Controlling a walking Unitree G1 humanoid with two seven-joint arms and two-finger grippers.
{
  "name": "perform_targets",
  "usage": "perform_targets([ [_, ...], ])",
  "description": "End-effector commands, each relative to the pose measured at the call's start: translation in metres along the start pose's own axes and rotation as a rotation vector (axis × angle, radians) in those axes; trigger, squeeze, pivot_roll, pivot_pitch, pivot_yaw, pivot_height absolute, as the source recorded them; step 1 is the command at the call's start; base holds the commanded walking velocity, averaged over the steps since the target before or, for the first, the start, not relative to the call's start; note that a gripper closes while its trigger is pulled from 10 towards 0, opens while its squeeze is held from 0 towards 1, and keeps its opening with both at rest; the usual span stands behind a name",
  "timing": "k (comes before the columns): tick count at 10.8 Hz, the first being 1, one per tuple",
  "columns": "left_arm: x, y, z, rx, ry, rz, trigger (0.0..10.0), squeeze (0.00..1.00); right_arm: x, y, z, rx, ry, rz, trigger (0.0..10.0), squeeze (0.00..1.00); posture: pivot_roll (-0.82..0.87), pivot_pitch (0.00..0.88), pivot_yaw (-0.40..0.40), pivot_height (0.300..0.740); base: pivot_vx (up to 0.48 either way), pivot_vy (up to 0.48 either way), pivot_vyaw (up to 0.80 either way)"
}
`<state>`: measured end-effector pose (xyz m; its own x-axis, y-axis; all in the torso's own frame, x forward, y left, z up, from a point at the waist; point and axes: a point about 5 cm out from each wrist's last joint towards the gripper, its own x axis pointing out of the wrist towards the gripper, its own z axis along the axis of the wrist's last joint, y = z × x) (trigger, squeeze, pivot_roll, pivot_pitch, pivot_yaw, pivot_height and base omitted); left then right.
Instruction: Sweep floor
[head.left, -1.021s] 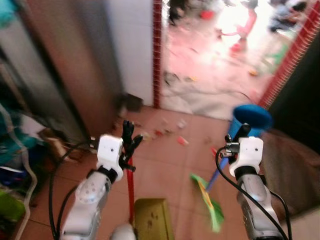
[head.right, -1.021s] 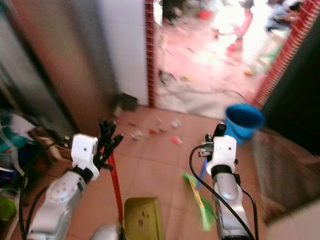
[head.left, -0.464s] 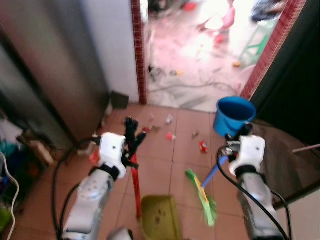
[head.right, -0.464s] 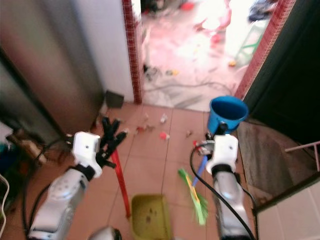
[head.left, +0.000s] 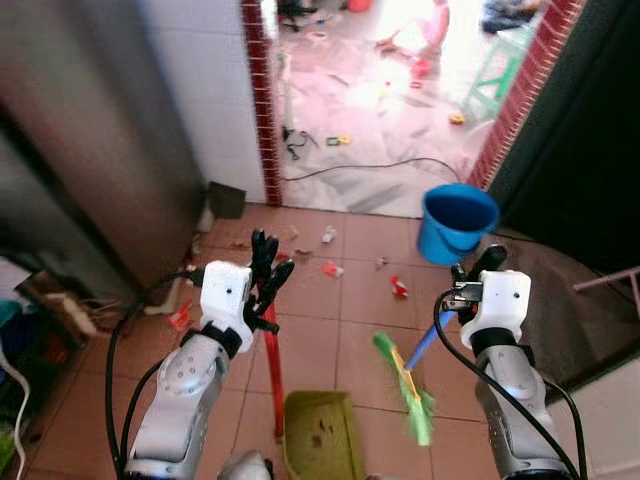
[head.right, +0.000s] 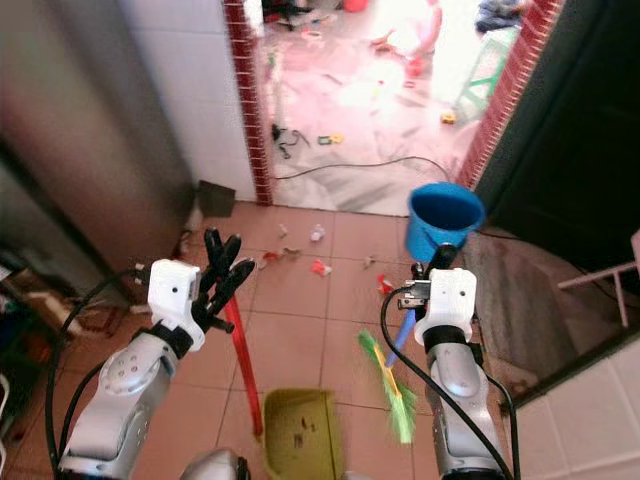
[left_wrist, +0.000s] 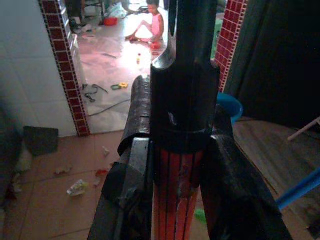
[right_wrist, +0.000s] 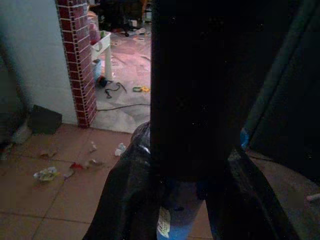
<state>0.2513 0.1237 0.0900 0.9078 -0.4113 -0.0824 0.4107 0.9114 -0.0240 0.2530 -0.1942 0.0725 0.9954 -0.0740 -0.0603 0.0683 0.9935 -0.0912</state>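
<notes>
Head views: a tiled floor (head.left: 350, 330) is seen from above, with a doorway at 12 o'clock opening onto a bright, overexposed room. The left pincer (head.left: 268, 280) is clenched on the red handle (head.left: 271, 375) of a dustpan (head.left: 320, 440); the green pan sits at 6 o'clock and is cut off by the lower edge. The right pincer (head.right: 437, 262) is held at 4 o'clock over the blue handle (head.left: 428, 342) of a broom (head.left: 405, 385), whose green bristles are blurred. The fingers are masked by the white wrist housing, so the grip cannot be judged here. A blue bucket (head.left: 457, 220) stands at 3 o'clock by the doorway. Small litter (head.left: 332, 268) is scattered on the tiles between the pincers and the threshold; the pieces are too small to be identified. A grey panel at 10 o'clock is smeared.

Left wrist view: the red handle (left_wrist: 175, 195) is pressed between the two black fingers (left_wrist: 130, 180), and its black top end (left_wrist: 185, 95) hides much of the scene. A person (left_wrist: 150, 22) is seated on the far room's floor. Part of the bucket (left_wrist: 230, 106) and of the blue handle (left_wrist: 300, 187) can be made out.

Right wrist view: the picture is dark. A black shaft (right_wrist: 192, 90) is closed in by both fingers (right_wrist: 125, 200), with a blue section (right_wrist: 175, 220) below it cut off by the edge. Litter (right_wrist: 47, 173) is seen on the tiles.
</notes>
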Motion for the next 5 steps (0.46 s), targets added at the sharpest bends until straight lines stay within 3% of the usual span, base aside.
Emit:
perform_targets([
  [1,0.005,0.004,0.008,0.048,-0.029,-0.013,10.0,0.00,-0.003,-0.005,-0.003,-0.023,0.026,-0.017,10.0,0.00,-0.02,0.000,-0.019,0.740,0.000,0.000,0.00],
  [3,0.017,0.006,0.009,0.099,-0.034,-0.029,10.0,0.00,-0.008,-0.008,-0.002,-0.032,0.025,-0.020,10.0,0.00,-0.04,0.000,-0.015,0.740,0.000,0.000,0.00],
  [5,0.032,0.000,0.012,0.085,-0.063,-0.060,10.0,0.00,-0.011,-0.014,-0.002,-0.041,0.033,-0.047,10.0,0.00,-0.05,0.000,-0.014,0.740,0.000,0.000,0.00],
])
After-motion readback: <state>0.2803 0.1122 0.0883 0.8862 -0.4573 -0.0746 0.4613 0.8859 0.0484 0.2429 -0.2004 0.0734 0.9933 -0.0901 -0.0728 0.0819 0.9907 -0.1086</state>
